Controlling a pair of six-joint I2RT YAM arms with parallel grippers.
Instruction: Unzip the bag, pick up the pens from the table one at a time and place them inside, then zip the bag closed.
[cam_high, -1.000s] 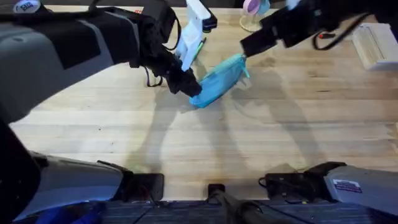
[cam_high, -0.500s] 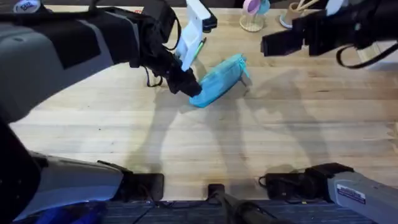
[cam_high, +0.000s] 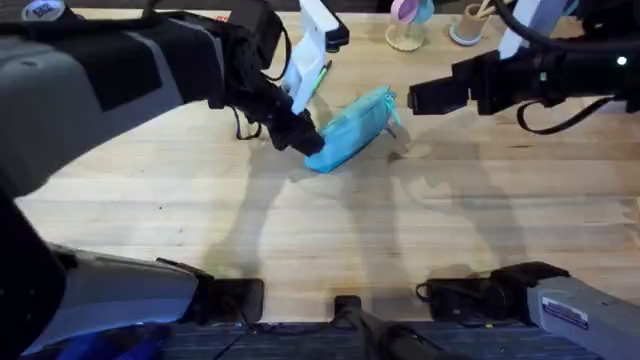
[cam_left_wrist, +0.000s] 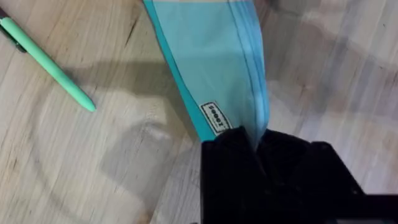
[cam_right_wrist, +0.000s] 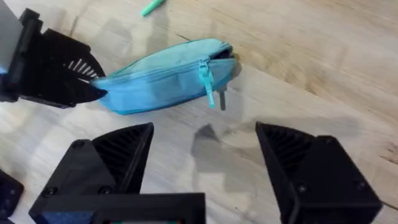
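The turquoise bag (cam_high: 352, 127) lies slanted on the table (cam_high: 330, 230), behind the middle. My left gripper (cam_high: 303, 137) is shut on the bag's near-left end; in the left wrist view the black fingers (cam_left_wrist: 231, 144) pinch the fabric of the bag (cam_left_wrist: 211, 56). The teal zipper pull (cam_right_wrist: 207, 84) hangs near the bag's (cam_right_wrist: 158, 78) other end, with the zip line closed between it and the left gripper (cam_right_wrist: 93, 92). My right gripper (cam_high: 420, 97) hovers open just right of the bag, holding nothing (cam_right_wrist: 208, 168). A green pen (cam_high: 321, 77) (cam_left_wrist: 50, 65) lies on the table just behind the bag.
The white piece by the pen is part of my left arm. A pink and blue cup (cam_high: 406, 20) and a holder with wooden sticks (cam_high: 470, 22) stand along the back edge. The front half of the table is bare wood.
The right gripper drew back to the right from the bag's zipper end, then dropped a little lower. The bag and the left gripper have stayed put.
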